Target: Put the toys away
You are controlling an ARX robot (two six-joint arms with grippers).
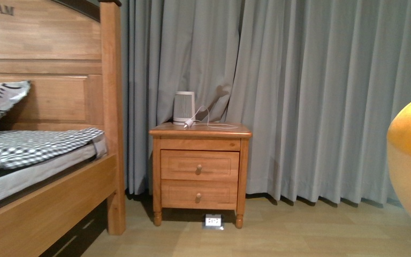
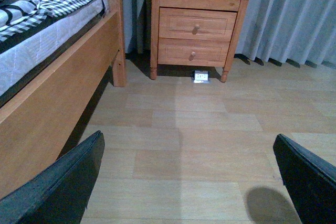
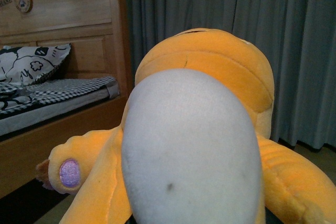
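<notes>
One plush toy, one bed, one nightstand, two drawers, one pillow

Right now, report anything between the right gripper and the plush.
Nothing visible does. The plush fills the right wrist view, close to the camera, with nothing in front of it. The right gripper's fingers are out of sight, so contact cannot be confirmed.
</notes>
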